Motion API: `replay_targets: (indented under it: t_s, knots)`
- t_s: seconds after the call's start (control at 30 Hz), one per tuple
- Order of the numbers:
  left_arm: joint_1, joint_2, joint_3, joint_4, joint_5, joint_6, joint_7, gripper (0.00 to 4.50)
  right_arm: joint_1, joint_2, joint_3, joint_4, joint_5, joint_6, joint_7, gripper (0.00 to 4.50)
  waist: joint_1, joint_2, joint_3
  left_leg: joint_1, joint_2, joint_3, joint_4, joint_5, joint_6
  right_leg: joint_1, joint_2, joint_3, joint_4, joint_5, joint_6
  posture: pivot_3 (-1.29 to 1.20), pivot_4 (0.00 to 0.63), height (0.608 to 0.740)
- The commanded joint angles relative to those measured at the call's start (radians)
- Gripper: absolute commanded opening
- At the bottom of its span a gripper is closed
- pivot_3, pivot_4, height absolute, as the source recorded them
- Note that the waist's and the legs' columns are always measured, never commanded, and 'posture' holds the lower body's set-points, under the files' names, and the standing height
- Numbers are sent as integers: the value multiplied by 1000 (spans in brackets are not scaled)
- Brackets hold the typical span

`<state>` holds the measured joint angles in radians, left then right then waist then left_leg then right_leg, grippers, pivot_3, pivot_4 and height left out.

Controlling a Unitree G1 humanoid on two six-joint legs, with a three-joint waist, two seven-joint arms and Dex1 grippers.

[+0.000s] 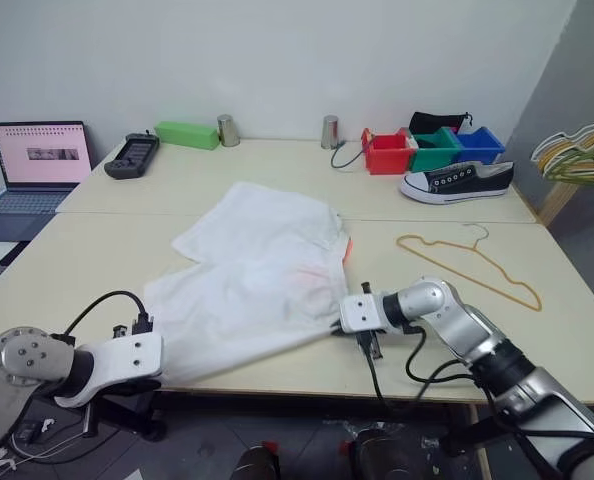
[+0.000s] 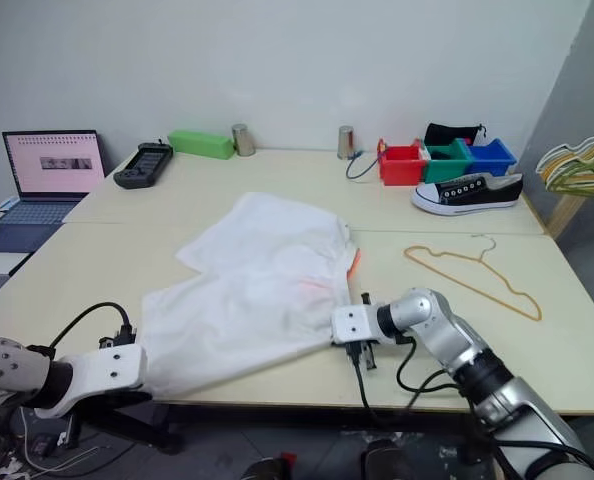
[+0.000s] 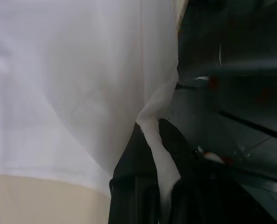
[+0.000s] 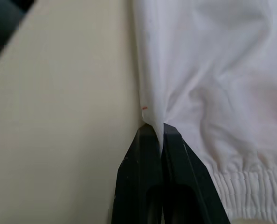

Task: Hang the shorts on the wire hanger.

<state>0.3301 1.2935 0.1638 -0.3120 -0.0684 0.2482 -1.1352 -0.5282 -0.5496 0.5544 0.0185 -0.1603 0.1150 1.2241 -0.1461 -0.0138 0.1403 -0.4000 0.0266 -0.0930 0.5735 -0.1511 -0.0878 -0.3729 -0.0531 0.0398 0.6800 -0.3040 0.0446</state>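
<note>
Two tables [image 1: 277, 385] pushed together, pale top; the shorts [image 1: 257, 285] lie spread across the seam between them, legs toward the left, waistband at the right

Shorts are mostly flat on the table, near edge slightly lifted. Faint orange shows at their right edge, what it is cannot be told

Hanger [image 1: 469, 265] lies flat on the right half, hook pointing away, well apart from the shorts, untouched

Left gripper [image 3: 159, 186] at the near left corner of the shorts, jaws clenched on a pinch of white cloth just off the table edge

Right gripper [image 4: 157, 133] at the near right corner, jaws clenched on the fabric edge just beside the gathered waistband, moving just above the table

Progress, by judgement: early. One corner of the waist and one of a leg hem are grasped, that is all that is done. Left to do: raise the shorts, bring them to the hanger, thread or drape them over the wire

Far side clutter: laptop [image 1: 37, 160], sneaker [image 1: 457, 182], coloured bins [image 1: 432, 150], all clear of the work
</note>
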Motion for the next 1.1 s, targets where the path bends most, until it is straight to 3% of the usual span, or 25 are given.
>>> replay_targets:
  t_s: [0.03,0.27,0.37,0.4,0.47,0.53,0.6,0.67,0.7,0.73,0.8,0.9,1.0,1.1]
  knots:
    - [-5,22,2,99,88,-59,24,0,46,-111,-25,-165,20,181,93,30,8,-4,-2,1,1,4,0,0,0,0,0,0,0,0,1,-103,92,740]
    - [-102,-19,-110,130,92,-113,36,0,114,-253,-29,-390,128,418,176,30,29,-6,-4,0,4,16,0,4,7,-1,2,-1,2,5,8,-137,93,740]
    - [-134,-26,-124,86,-18,-57,-43,0,110,-297,-35,-442,237,509,248,30,31,-6,-4,-2,5,17,0,1,6,-1,3,0,1,3,7,-136,85,740]
    - [-151,-15,-116,62,-113,-25,-126,0,70,-293,-41,-410,271,501,282,30,30,-6,-4,-5,5,18,0,1,6,-1,4,0,1,3,9,-135,82,740]
    - [-387,-31,-191,211,-131,-84,-270,0,-129,-181,-58,-147,271,478,259,30,23,-7,-3,-6,5,18,1,-2,7,-1,4,1,1,4,15,-132,69,740]
    - [-686,-114,-303,475,12,-170,-255,0,-307,-72,-64,141,225,403,177,30,7,-7,1,-6,6,18,3,-2,8,-3,8,1,2,4,11,-123,49,740]
    - [-1124,-261,-446,945,282,-303,11,0,-575,78,-105,609,137,200,-117,30,4,-8,0,-7,6,13,2,0,10,-4,10,-1,1,8,11,-119,39,740]
    - [-1554,-380,-567,1352,530,-341,591,0,-864,162,-156,1005,31,-14,-697,30,4,-12,0,-1,6,10,3,4,15,2,13,-3,0,14,14,-119,22,740]
    - [-1663,-407,-596,1452,580,-351,756,0,-938,176,-171,1100,6,-81,-860,30,5,-15,2,-4,5,6,3,8,17,3,13,-3,0,25,20,-119,22,740]
    - [-1777,-424,-616,1525,624,-355,969,0,-1011,175,-201,1166,-1,-142,-1032,30,4,-17,1,-15,4,1,2,18,11,-8,14,-3,0,35,22,-132,15,740]
    - [-1949,-431,-622,1600,661,-382,1230,0,-1099,167,-205,1229,-48,-270,-1245,30,5,-21,-1,-38,2,-2,2,31,0,-34,14,1,0,40,23,-141,7,740]
    - [-2010,-446,-672,1638,732,-450,1330,0,-1089,191,-184,1260,-104,-383,-1293,30,1,-18,-13,-46,1,9,-1,24,-8,-46,9,4,0,39,20,-140,11,740]
    - [-1981,-457,-691,1655,759,-491,1290,0,-1039,214,-160,1269,-154,-448,-1250,30,-4,-9,-26,-36,1,20,-2,10,-5,-39,5,4,0,30,21,-138,18,740]
    - [-1836,-460,-655,1669,696,-514,951,0,-906,263,-136,1273,-153,-448,-902,30,-28,-6,-27,-32,1,24,-2,6,1,-35,2,4,2,21,21,-135,27,740]
